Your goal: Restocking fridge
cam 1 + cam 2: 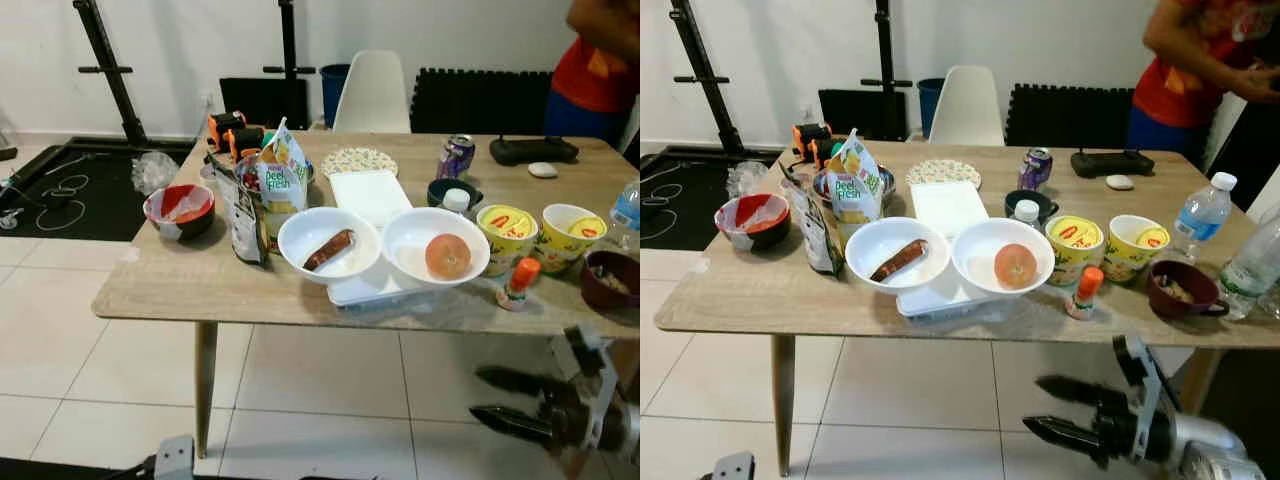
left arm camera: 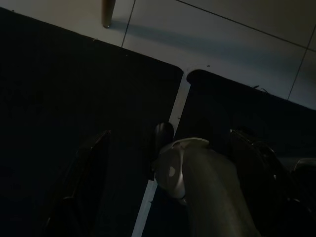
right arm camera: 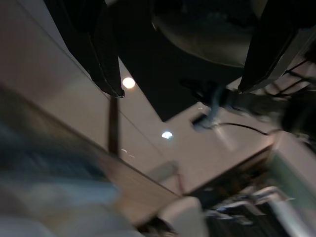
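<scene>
- The right gripper hangs in front of the front edge of the wooden table, by its right half. Its two black fingers point toward the robot's left, lie apart, and grip nothing.
- The food to be restocked sits beyond the gripper, on the tabletop. Nearest is the white bowl with a round orange-pink fruit, beyond and slightly left of the fingertips.
- Just left of it, a second white bowl holds a sausage, whose long axis runs diagonally from near-left to far-right.
- Two yellow tubs and a small orange-capped bottle stand almost directly beyond the right gripper, so the right arm is my pick as the nearer one for any of these.
- The left gripper hangs idle over dark floor matting, fingers spread and empty.
- A person in a red top stands at the table's far right corner.
</scene>
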Robot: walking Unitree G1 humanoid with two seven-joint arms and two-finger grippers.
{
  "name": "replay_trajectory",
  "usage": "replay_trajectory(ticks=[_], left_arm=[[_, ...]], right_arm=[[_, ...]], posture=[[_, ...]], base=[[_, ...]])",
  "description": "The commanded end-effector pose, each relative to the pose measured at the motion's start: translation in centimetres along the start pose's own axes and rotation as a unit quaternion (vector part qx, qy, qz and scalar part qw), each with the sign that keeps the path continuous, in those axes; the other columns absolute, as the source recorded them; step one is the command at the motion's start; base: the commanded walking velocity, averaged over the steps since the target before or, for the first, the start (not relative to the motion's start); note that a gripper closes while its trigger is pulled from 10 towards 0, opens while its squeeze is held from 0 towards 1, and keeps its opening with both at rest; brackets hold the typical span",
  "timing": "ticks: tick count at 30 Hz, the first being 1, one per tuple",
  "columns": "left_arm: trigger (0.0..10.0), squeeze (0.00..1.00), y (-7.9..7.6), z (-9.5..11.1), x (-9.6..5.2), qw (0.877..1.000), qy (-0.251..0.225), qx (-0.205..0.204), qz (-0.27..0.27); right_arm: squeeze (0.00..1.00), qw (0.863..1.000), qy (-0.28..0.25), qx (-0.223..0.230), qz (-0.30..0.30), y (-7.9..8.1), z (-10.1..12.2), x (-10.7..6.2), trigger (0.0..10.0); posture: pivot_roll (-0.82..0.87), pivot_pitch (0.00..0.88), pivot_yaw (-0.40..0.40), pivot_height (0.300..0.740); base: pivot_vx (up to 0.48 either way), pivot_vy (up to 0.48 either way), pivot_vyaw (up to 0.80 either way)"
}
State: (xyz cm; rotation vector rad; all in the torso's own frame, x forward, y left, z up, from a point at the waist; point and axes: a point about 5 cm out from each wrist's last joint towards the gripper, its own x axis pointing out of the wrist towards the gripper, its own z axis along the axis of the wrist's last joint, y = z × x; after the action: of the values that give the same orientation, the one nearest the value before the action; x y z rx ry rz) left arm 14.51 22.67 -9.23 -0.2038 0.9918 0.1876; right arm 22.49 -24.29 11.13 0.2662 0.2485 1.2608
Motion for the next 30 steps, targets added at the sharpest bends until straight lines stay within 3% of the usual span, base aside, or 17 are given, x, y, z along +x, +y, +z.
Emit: replay_trajectory(ticks=[1,5,7,9,10,13,17,21,25,26,30], left_arm=[[10.0,0.00,-0.2,-0.8,-0.1,1.000,0.016,0.006,-0.003],[10.0,0.00,-0.2,-1.0,-0.1,1.000,0.019,0.010,-0.004],[10.0,0.00,-0.2,-1.1,-0.1,1.000,0.021,0.012,-0.005],[10.0,0.00,-0.2,-1.1,-0.1,1.000,0.021,0.013,-0.005],[10.0,0.00,-0.2,-1.2,-0.2,1.000,0.022,0.013,-0.006],[10.0,0.00,-0.4,-1.3,-0.1,1.000,0.023,0.015,-0.008],[10.0,0.00,-0.8,-1.6,-0.1,0.999,0.028,0.021,-0.015],[10.0,0.00,-1.1,-1.8,-0.1,0.999,0.029,0.023,-0.019],[10.0,0.00,-1.5,-1.9,-0.1,0.999,0.031,0.028,-0.026],[10.0,0.00,-1.7,-2.0,-0.1,0.999,0.032,0.031,-0.029],[10.0,0.00,-1.9,-2.0,0.0,0.998,0.032,0.034,-0.033]], right_arm=[[0.00,0.999,-0.004,-0.002,0.038,0.8,0.5,0.4,10.0],[0.00,0.997,-0.020,-0.018,0.074,2.0,2.0,1.4,10.0],[0.00,0.995,-0.058,-0.040,0.073,2.3,3.9,2.0,10.0],[0.00,0.993,-0.087,-0.053,0.058,2.0,5.0,2.2,10.0],[0.00,0.987,-0.132,-0.085,0.026,1.4,6.9,2.4,10.0],[0.00,0.977,-0.165,-0.131,-0.044,-0.2,9.3,2.8,10.0],[0.00,0.969,-0.128,-0.185,-0.101,-1.6,10.9,5.0,10.0],[0.00,0.964,-0.108,-0.209,-0.121,-2.2,11.7,6.2,10.0],[0.00,0.952,-0.113,-0.223,-0.175,-3.5,13.4,7.6,10.0],[0.00,0.945,-0.121,-0.225,-0.206,-4.6,14.3,8.6,10.0],[0.00,0.940,-0.097,-0.246,-0.216,-5.3,14.7,9.9,10.0]], posture=[[-0.03,0.000,-0.033,0.740],[-0.03,0.000,-0.032,0.740],[-0.03,0.000,-0.034,0.740],[-0.02,0.000,-0.034,0.740],[-0.02,0.000,-0.035,0.740],[-0.02,0.000,-0.037,0.740],[-0.02,0.001,-0.041,0.740],[-0.02,0.004,-0.041,0.740],[-0.02,0.018,-0.044,0.740],[-0.02,0.021,-0.047,0.740],[-0.01,0.027,-0.050,0.740]], base=[[0.000,0.000,0.00],[0.000,0.000,0.00],[0.000,0.000,0.00],[0.000,0.000,0.00],[0.000,0.000,0.00],[0.000,0.000,0.00],[0.000,0.000,0.00],[0.000,0.000,0.00],[0.000,0.000,0.00],[0.000,0.000,0.00],[0.000,0.000,0.00]])
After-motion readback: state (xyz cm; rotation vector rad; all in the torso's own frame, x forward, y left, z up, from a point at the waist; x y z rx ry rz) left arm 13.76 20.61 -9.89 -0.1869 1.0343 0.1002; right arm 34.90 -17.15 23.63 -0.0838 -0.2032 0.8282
